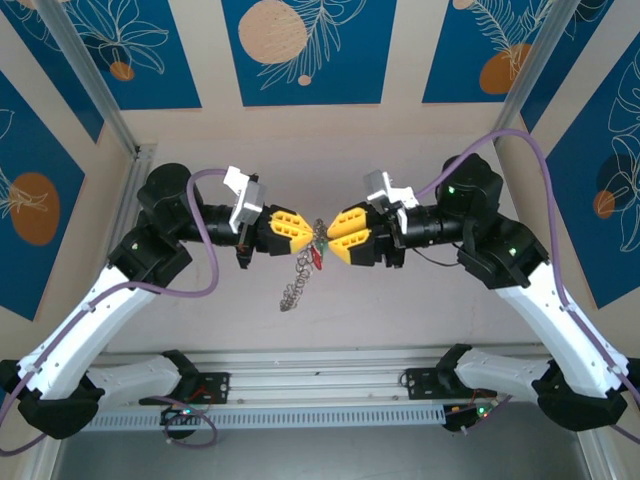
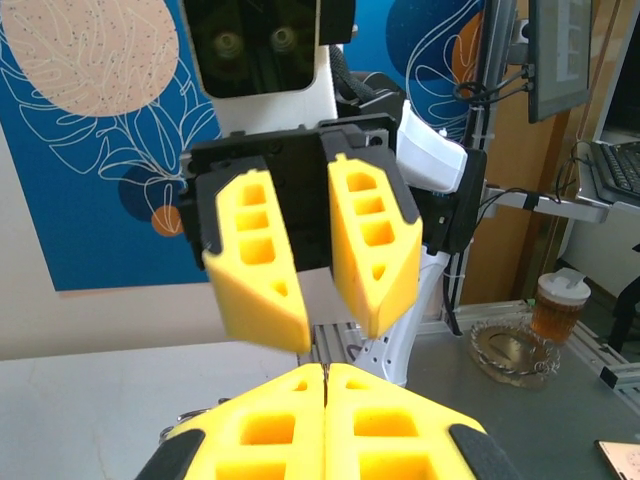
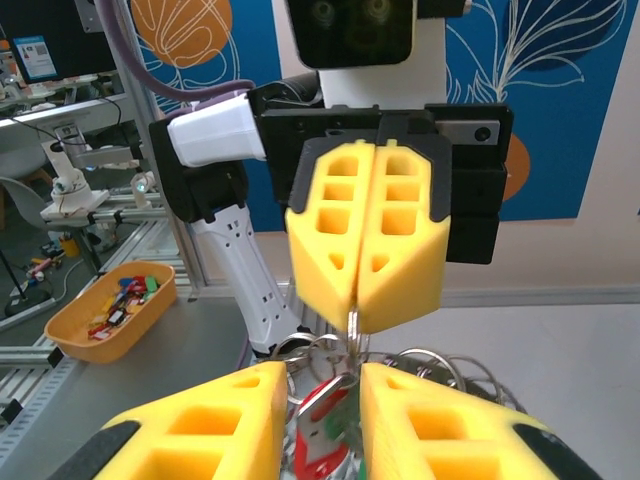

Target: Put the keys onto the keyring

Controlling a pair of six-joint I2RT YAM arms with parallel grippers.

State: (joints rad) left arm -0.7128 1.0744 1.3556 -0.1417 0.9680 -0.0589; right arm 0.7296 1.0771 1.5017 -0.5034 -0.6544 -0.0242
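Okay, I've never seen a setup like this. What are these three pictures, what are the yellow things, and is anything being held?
These are two robot arms bolted to a table. The top view looks down on both. The other two come from a camera on each wrist, so each shows its own yellow fingers at the bottom and the other arm's facing it. The left claw is shut on the top of a grey chain key ring, which hangs down between the arms. The right claw has its fingers apart, with a small red key between them.
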